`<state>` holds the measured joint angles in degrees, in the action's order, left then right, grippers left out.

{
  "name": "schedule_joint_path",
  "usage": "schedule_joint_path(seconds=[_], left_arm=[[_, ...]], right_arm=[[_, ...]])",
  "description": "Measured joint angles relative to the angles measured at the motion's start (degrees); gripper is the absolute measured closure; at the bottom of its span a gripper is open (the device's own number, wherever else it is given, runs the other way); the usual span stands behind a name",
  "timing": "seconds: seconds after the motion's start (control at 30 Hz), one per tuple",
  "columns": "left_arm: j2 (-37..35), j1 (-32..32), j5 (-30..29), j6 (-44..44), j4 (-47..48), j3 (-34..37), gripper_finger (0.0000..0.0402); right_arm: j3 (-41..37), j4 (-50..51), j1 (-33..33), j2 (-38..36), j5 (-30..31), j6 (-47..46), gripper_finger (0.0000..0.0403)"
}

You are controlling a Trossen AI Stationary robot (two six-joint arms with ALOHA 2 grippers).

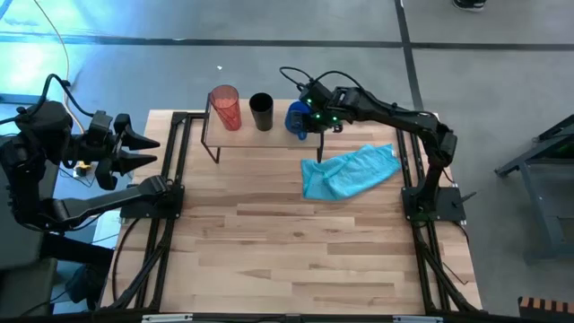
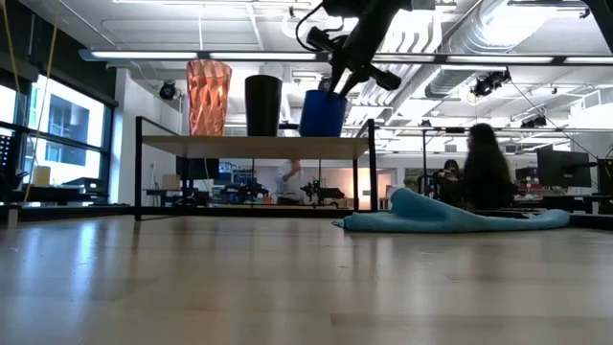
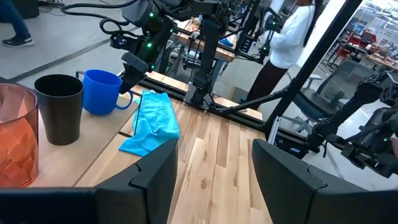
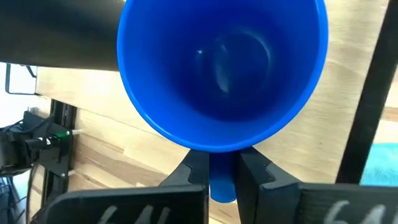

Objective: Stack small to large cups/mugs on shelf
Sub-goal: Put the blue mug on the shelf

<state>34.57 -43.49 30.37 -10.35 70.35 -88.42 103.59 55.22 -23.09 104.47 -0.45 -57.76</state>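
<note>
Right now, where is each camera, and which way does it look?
High view: above the table, looking down; both arms show.
Low view: at tabletop height, facing the light wooden shelf.
Left wrist view: over its open left tool, toward the cups.
Right wrist view: the right tool shut on the handle.
All share the blue handled mug.

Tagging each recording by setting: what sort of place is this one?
Most likely a robotics lab or open workshop: exposed ceiling ducts and strip lights, a bare concrete floor, people at monitors behind the table.
</note>
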Motion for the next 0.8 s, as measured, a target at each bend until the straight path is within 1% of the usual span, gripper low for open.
schedule_joint_path(seconds=[0.2,0.4,0.47,0.8], left_arm=[[0.0,0.0,0.0,0.0,0.0,0.0,0.0208],[0.0,0.0,0.0,0.0,0.0,0.0,0.0208],[0.0,0.0,0.0,0.0,0.0,0.0,0.0208],[0.0,0.0,0.0,0.0,0.1,0.0,0.0208]], right_arm=[[0.0,-0.6,0.0,0.0,0.4,0.9,0.0390],[0.0,-1.7,0.0,0.0,0.5,1.1,0.0335],[0.0,-1.8,0.0,0.0,0.5,1.1,0.0324],[0.0,-3.5,0.0,-0.1,0.7,1.2,0.0330]])
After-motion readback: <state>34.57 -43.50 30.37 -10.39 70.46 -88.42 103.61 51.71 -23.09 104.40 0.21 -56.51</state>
